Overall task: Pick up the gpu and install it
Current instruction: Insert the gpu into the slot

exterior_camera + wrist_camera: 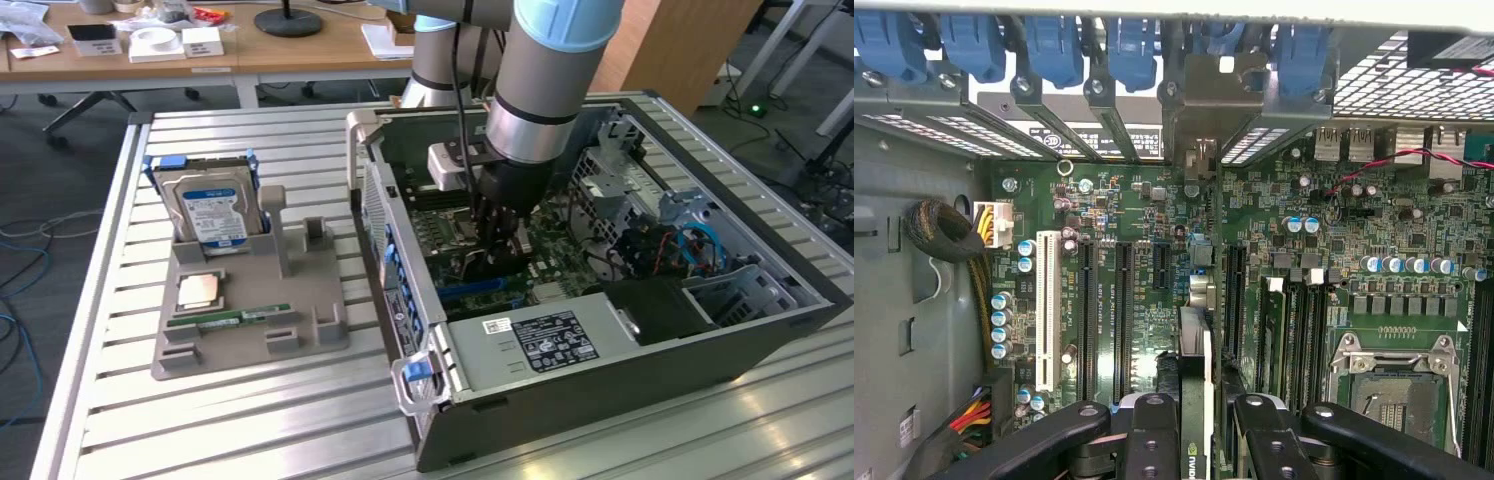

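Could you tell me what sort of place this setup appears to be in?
Probably a robotics lab or office workspace. An open computer case lies on a slatted aluminium table, a grey fixture holds a hard drive, and wooden desks stand behind.

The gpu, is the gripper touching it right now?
Touching. The wrist view shows the gripper fingers pressed against both sides of the gpu.

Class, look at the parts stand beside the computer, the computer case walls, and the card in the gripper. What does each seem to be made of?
Parts stand: likely matte grey plastic, with blocky moulded-looking shapes.
Computer case: seems sheet metal, dull grey, with punched vent holes in its walls.
gpu, held edge-on between the gripper fingers over the motherboard: apparently dark circuit board with a bare metal end bracket.
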